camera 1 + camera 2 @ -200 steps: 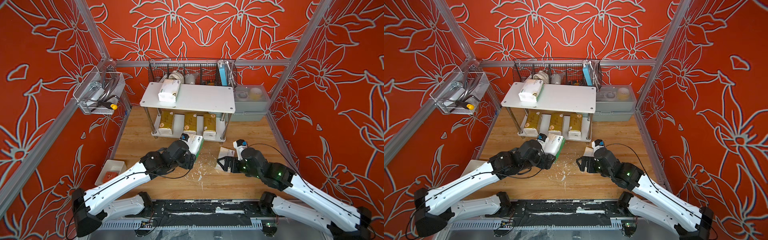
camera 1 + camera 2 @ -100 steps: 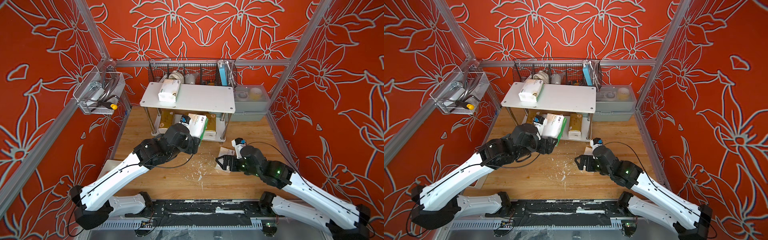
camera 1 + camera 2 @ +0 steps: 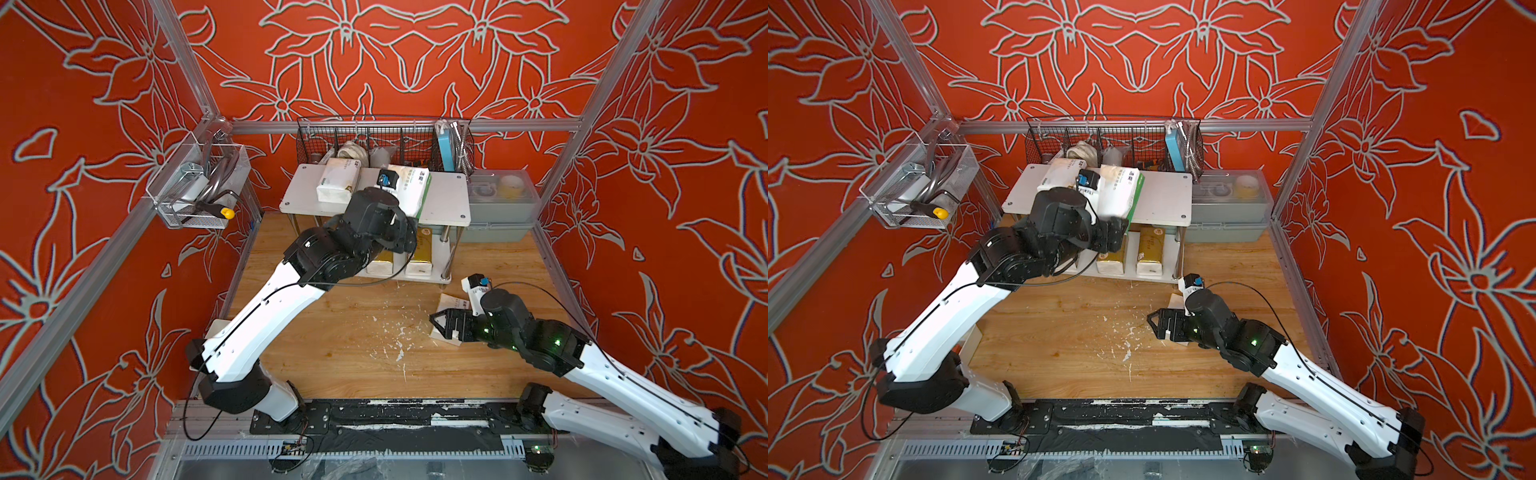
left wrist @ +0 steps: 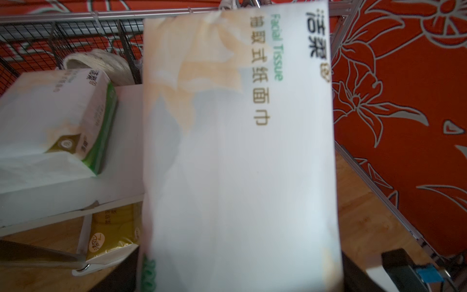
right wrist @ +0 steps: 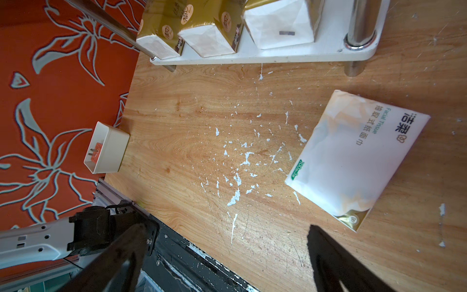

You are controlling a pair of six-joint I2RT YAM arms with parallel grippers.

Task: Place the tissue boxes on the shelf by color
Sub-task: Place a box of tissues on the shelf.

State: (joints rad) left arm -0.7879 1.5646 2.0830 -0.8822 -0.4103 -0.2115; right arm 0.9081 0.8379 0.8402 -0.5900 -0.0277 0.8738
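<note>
- Done: 3 gold packs [image 5: 202, 22] on shelf [image 3: 449, 199] lower tier, 1 white pack [image 3: 336, 187] on top.
- 2nd white pack [image 3: 409, 187] at left gripper [image 3: 1111, 235], upper centre; jaws: can't tell.
- 3rd white pack [image 5: 353, 156] lower right, under right gripper [image 3: 446, 328], jaws spread.

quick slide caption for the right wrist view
Right tool open over the table, one white tissue pack lying flat nearby, three gold packs on the lower shelf board.

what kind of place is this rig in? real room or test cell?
Most likely a purpose-built robot test cell: an aluminium frame holds printed floral wall panels, the left arm and right arm sit on one base rail, and the wooden tabletop carries props like the shelf.
</note>
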